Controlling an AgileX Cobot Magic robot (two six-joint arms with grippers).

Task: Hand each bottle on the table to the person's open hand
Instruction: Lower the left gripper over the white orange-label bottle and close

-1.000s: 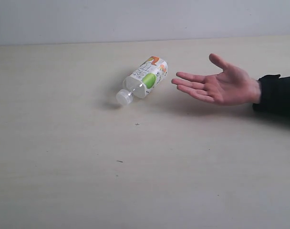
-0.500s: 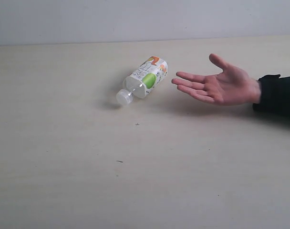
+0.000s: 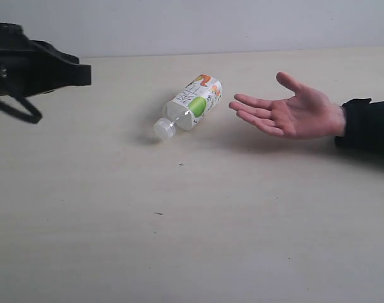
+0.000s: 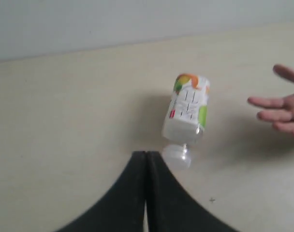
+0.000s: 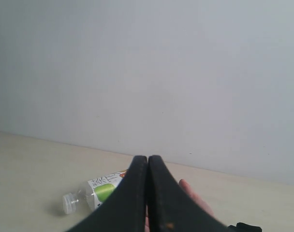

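Bottle (image 3: 193,102), white-capped with a green-and-white label, lies on its side on the worktop (image 3: 179,246). It is exactly where it lay a second ago, cap toward the left and base toward the open hand (image 3: 293,115).

What is new is my left arm (image 3: 34,69). It was out of the exterior view a moment back and now juts in at the upper left, well apart from the bottle. Its wrist camera shows the left gripper (image 4: 146,154) with its fingers pressed together, holding nothing. The cap (image 4: 177,155) sits just beside the tips in that picture, though the exterior view tells me there is a real gap to cover. I read this as the start of the approach for a pick. The fingers need to spread before I can take the bottle's body.

The hand has hardly moved: palm up, fingers spread, near the bottle's base end, with a black sleeve cuff (image 3: 367,125) at the right edge. The right gripper (image 5: 148,159) is also pressed together and empty, and it does not show in the exterior view. I see only this one bottle in any view.

Nothing stands between the left gripper and the bottle; only a few tiny dark specks (image 3: 181,165) mark the worktop. My worries are the person's fingertips so close to the bottle, and a round bottle that may roll if I nudge it.
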